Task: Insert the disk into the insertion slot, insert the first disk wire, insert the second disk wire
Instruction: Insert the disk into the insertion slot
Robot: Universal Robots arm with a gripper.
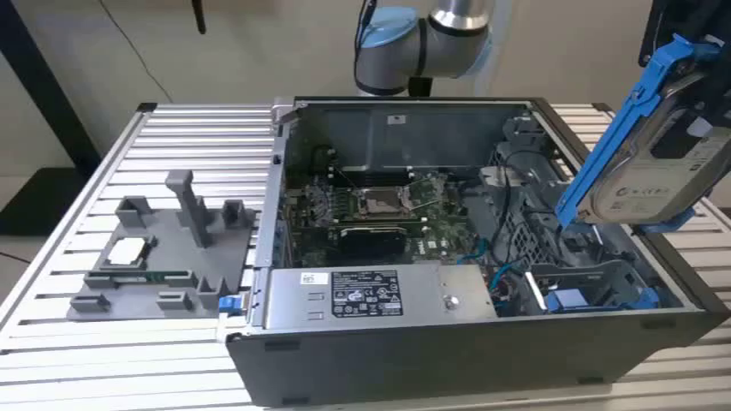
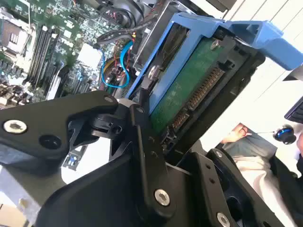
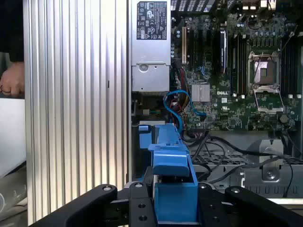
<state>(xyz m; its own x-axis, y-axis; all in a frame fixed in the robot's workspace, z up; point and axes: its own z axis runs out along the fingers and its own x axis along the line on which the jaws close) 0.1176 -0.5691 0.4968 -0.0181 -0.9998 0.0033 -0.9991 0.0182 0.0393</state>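
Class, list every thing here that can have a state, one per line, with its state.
disk, held above the computer case, tilted, not inserted
end effector, shut on the disk's blue carrier
computer case, open, insides exposed
blue cable, looped inside the case

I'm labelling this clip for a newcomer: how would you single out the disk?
Start at the open computer case. Above its end at the exterior view's right, the disk hangs tilted in the air. Unlike the silver power-supply box inside, it sits in a bright blue carrier frame.
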